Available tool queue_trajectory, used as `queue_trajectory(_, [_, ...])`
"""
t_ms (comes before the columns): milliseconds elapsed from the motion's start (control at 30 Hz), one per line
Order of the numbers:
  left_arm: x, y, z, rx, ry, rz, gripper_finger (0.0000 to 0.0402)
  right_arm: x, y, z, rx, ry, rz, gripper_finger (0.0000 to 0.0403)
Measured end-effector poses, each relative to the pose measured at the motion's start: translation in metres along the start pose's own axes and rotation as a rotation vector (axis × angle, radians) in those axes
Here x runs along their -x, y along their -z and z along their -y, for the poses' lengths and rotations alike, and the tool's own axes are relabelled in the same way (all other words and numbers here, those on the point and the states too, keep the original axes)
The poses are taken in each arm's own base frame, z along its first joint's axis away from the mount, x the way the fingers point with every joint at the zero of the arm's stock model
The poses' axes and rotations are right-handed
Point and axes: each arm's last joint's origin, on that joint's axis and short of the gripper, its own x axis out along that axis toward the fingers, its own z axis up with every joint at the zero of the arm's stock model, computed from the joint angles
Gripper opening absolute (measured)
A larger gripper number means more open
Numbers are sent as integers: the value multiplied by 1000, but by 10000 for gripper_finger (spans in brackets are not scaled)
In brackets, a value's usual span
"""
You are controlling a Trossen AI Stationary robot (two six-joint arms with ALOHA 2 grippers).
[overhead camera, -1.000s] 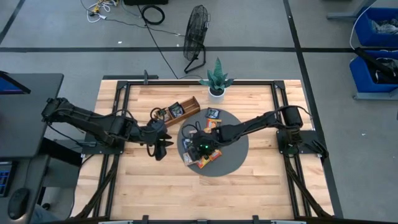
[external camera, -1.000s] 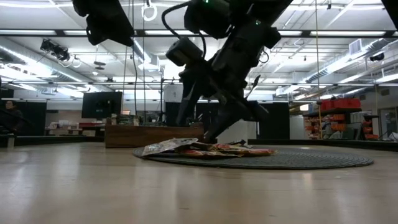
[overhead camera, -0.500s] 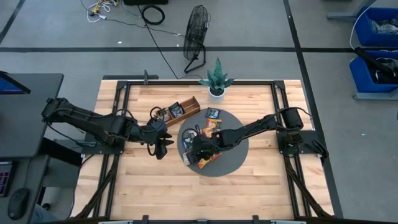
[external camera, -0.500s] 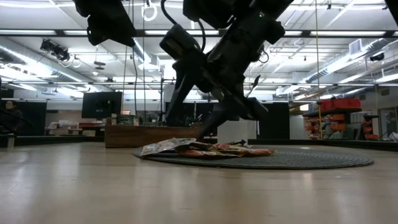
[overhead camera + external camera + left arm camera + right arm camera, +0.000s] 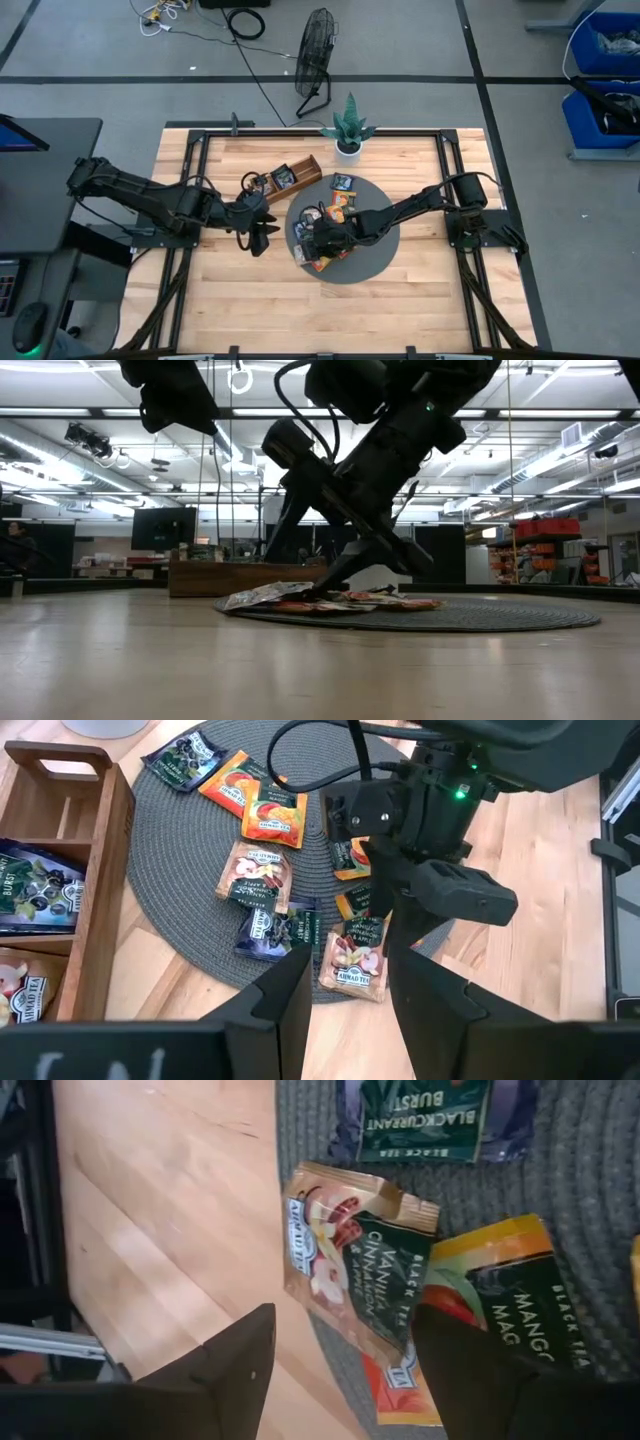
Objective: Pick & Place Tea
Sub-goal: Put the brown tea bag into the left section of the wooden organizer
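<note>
Sachet (image 5: 362, 1262) now framed by my right gripper (image 5: 340, 1355), which has dropped lower over the mat's (image 5: 380, 255) near-left edge.
Its jaws stay spread, empty, straddling the vanilla packet's long axis, which runs diagonally across the mat rim; left gripper (image 5: 345, 982) waits half-open beside the tray (image 5: 290, 175).

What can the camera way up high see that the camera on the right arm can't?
Only the high view shows the whole table, the left gripper waiting beside the mat, the wooden tray, the plant and the fan.

Only the right wrist view shows the words on the tea sachets: Vanilla Cinnamon Apple, Blackcurrant Burst and Mango, with the right gripper open around the vanilla one.

Both show the round grey mat with sachets on it, and wooden table beside it.
</note>
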Motion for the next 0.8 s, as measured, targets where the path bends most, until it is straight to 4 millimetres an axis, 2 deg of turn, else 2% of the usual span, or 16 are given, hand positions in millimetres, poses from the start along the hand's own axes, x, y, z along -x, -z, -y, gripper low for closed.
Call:
queue_trajectory(133, [0,0,0,0,0,0,138,0,0,1,9,14,5,217])
queue_trajectory(267, [0,0,0,0,0,0,138,0,1,5,9,51,-2,177])
queue_trajectory(400, [0,0,0,0,0,0,138,0,1,6,34,65,-5,122])
queue_trajectory(600, [0,0,0,-2,0,0,138,0,-1,6,43,66,3,19])
queue_trajectory(800, [0,0,0,-2,0,0,138,3,-3,4,77,54,10,4])
